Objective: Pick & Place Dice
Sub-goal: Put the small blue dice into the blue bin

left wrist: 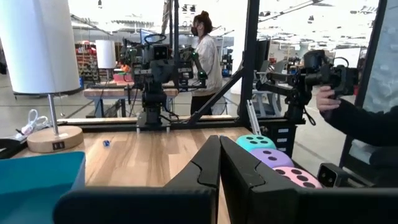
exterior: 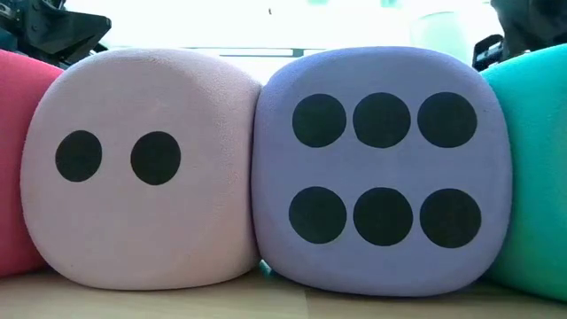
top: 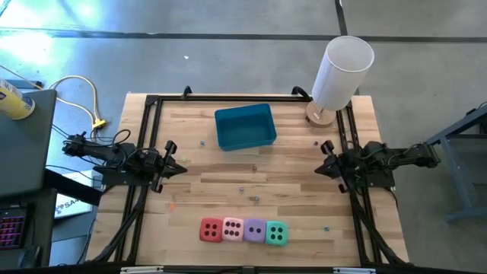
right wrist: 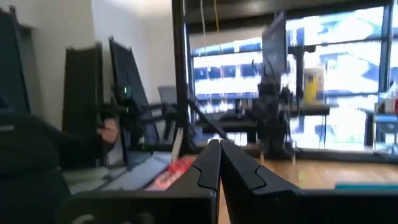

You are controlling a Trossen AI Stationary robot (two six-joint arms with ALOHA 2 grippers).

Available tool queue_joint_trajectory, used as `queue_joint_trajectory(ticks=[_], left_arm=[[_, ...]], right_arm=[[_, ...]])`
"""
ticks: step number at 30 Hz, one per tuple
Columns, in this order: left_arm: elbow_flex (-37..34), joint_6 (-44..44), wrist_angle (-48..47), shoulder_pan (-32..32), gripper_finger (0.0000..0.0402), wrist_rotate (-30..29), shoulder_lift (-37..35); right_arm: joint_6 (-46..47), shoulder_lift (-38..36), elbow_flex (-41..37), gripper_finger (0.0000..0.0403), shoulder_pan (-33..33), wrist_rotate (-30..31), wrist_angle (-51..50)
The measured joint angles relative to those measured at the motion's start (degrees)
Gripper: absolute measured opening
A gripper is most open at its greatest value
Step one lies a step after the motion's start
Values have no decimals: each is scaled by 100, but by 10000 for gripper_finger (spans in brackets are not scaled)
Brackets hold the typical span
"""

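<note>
Both pincers pressed together and empty – left gripper [top: 173,158], right gripper [top: 326,158] parked at the table sides – dice [top: 243,230] in a touching row at the front edge, blue bin [top: 245,127] well apart; grabbing one likely nudges its neighbour.

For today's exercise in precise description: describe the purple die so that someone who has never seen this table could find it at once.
Start at the blue bin at the far middle of the wooden table, then look to the near edge, where four dice sit in a row. The purple die is third from the left, between the pink die and the teal-green die.
</note>
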Motion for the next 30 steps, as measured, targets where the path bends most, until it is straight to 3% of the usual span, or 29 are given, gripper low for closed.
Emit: queue_joint_trajectory(ticks=[8,11,18,23,27,30], left_arm=[[0,55,0,2,0,-2,0],[2,-115,0,1,0,-2,1],[1,-216,0,3,0,-2,1],[1,-216,-1,4,0,-2,1],[2,-216,-3,4,0,-2,1],[1,-216,-22,4,0,-4,2]], right_arm=[[-47,619,571,2,0,1151,-820],[-42,1176,1049,4,0,1580,-1444],[1041,2722,1998,27,0,2558,-3199],[2292,3487,2378,72,3,2711,-4087],[3087,3763,2381,129,-136,3578,-4676],[3941,3834,2389,173,-386,3906,-5218]])
